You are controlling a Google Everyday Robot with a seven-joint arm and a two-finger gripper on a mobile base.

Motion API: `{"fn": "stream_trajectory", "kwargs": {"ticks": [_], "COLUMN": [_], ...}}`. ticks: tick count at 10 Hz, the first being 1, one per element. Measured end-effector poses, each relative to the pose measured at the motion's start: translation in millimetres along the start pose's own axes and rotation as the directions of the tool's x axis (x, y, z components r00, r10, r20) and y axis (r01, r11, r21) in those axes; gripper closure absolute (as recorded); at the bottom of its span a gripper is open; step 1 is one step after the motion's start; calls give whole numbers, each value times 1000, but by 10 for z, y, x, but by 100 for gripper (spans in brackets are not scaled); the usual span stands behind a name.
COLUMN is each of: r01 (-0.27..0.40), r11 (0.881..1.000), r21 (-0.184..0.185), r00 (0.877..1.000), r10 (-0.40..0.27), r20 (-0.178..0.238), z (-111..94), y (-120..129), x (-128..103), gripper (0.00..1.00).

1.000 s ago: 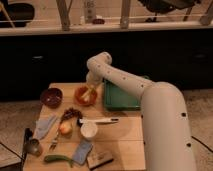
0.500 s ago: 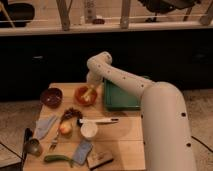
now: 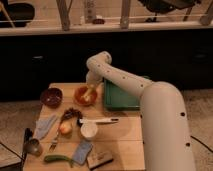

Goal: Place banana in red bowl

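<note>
The red bowl [image 3: 83, 96] is a round orange-red bowl at the back middle of the wooden table [image 3: 125, 132]. A yellowish shape inside it looks like the banana [image 3: 87, 95], partly hidden by my gripper. My gripper [image 3: 90, 90] hangs from the white arm, reaching down into the bowl, right over the banana. The arm curves over from the right.
A dark maroon bowl [image 3: 51, 96] stands left of the red bowl. A green tray [image 3: 119, 97] lies to its right. Nearer lie a white cup [image 3: 89, 130], a white-handled utensil [image 3: 97, 120], a round yellow-red fruit [image 3: 65, 128], a green vegetable [image 3: 57, 159], cloths and cutlery.
</note>
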Motion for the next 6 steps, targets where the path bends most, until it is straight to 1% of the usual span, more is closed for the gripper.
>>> {"fn": "stream_trajectory", "kwargs": {"ticks": [3, 5, 6], "r01": [-9, -12, -12], "r11": [1000, 1000, 1000], "r21": [11, 19, 23], "r00": [1000, 1000, 1000], "r10": [9, 12, 12], "r20": [7, 12, 16], "z": [13, 23, 30], "y": [-40, -55, -68], "x": [21, 39, 38], "gripper": [49, 30, 21]}}
